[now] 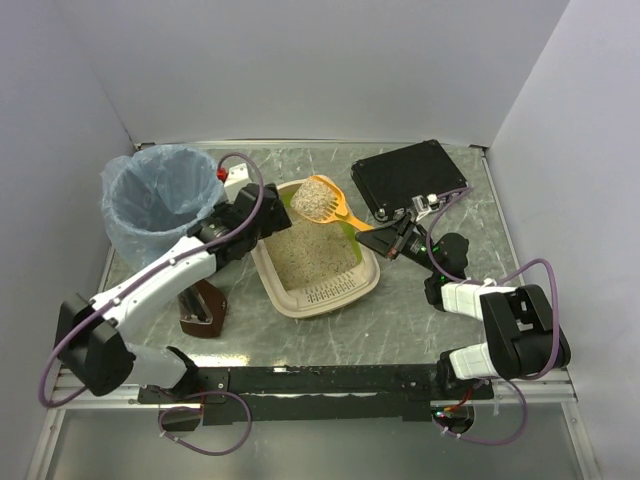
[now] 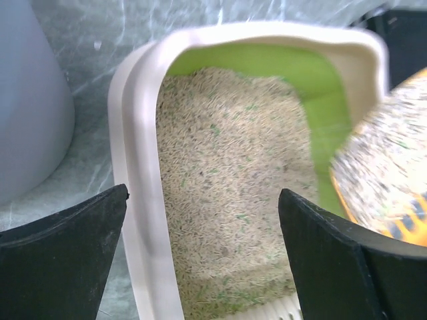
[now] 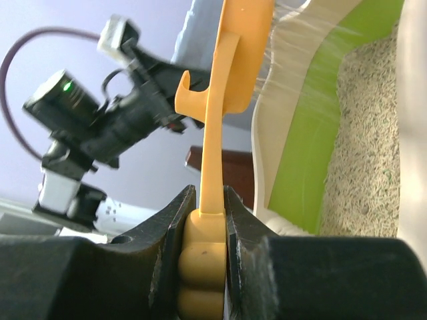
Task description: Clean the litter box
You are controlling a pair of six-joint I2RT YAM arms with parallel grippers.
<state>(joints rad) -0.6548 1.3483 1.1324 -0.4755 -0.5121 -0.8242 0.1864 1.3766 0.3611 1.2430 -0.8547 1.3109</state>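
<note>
The beige litter box (image 1: 300, 301) with a lime-green inner wall sits mid-table, sandy granules (image 1: 315, 255) inside and its slotted grille end nearest me. My right gripper (image 1: 377, 238) is shut on the handle of an orange scoop (image 1: 318, 200), which is held heaped with granules above the box's far end. In the right wrist view the jaws (image 3: 209, 207) pinch the scoop handle (image 3: 211, 153) beside the green wall (image 3: 300, 153). My left gripper (image 1: 262, 215) is open and empty. It straddles the box's left rim (image 2: 143, 167), one finger outside and one over the granules (image 2: 227, 180). The loaded scoop (image 2: 390, 167) shows at the right.
A round bin with a blue bag (image 1: 160, 200) stands at the far left, close to the left wrist, and shows in the left wrist view (image 2: 27, 113). A black case (image 1: 410, 175) lies at the far right. A dark brown stand (image 1: 205, 310) sits by the left arm.
</note>
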